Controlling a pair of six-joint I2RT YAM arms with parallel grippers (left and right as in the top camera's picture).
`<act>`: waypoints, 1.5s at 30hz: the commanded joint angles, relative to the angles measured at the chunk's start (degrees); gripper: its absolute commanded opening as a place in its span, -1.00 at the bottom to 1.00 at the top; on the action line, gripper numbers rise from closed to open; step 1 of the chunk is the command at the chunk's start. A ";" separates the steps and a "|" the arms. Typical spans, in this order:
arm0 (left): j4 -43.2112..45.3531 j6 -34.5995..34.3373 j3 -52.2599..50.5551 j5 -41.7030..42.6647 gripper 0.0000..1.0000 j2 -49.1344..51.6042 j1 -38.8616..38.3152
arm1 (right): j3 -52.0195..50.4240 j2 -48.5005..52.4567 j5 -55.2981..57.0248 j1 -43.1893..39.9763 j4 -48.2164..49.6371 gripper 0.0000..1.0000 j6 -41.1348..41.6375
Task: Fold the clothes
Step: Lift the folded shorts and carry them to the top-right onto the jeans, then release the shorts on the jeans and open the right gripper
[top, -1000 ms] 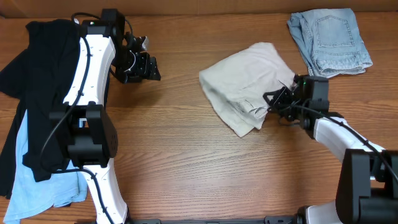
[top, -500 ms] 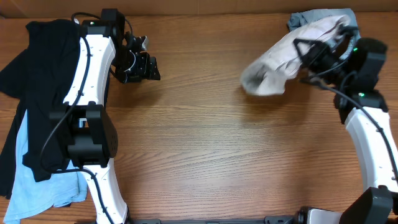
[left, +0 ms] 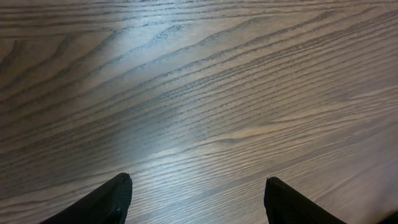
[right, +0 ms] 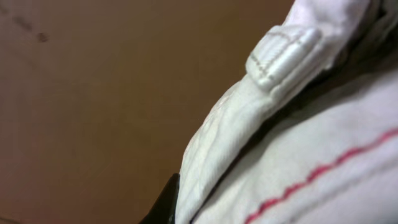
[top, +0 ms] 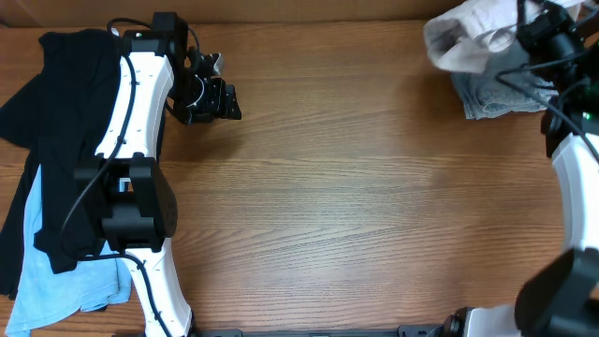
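Beige cloth fills only the right part of the right wrist view: the khaki shorts (right: pixel 280 130) lie pressed against the lens, a belt loop and a stitched seam in close view. Only a dark sliver of one finger (right: pixel 166 202) shows at the bottom edge, so that view does not show how far the jaws stand apart. From overhead I judge the right gripper (top: pixel 532 23) to be clamped on a fold of the bundle, since the cloth hangs from it clear of the wooden table (top: pixel 356 206). The bunched shorts trail from the fingers toward the middle of the table, their long axis running roughly across the far edge and drooping a little at the free end. Directly beneath them, in the far right corner, lie the pale denim shorts (top: pixel 496 94), flat on the wood, and the hanging cloth overlaps their far edge as seen from above. That over-and-under relation is what the next move seems to depend on: a straight descent would put the khaki on top of the denim, while clear wood lies only further toward the centre. The right arm is stretched far out, its white forearm rising along the right side to the corner, and it is plainly the nearer arm. The left gripper (left: pixel 199 196) is well apart from all this, fingers spread wide over bare wood and holding nothing. Its arm lies beside the black top (top: pixel 56 122) and the light-blue shirt (top: pixel 56 281) heaped on the left.
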 commanded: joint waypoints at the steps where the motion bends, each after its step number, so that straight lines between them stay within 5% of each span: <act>1: 0.42 0.07 0.96 -0.17 0.40 -0.31 -0.04 | 4.74 5.09 0.17 -1.66 4.13 -0.93 -0.79; 17: 3.34 -0.39 0.96 -0.15 0.32 -0.31 -0.04 | 25.83 32.76 -8.94 -5.90 15.87 -0.93 -1.68; 33: 5.84 -2.56 0.96 -0.15 0.30 -0.31 -0.07 | 32.65 33.94 -9.11 -5.88 15.21 -0.93 -1.73; 39: 6.10 -2.56 0.96 -0.15 0.30 -0.31 -0.07 | 32.65 35.32 -6.71 -5.62 10.64 -0.93 -4.13; 45: 6.34 -2.78 0.96 -0.15 0.30 -0.31 -0.33 | 32.65 36.89 -6.08 -5.95 -3.93 -0.93 -9.60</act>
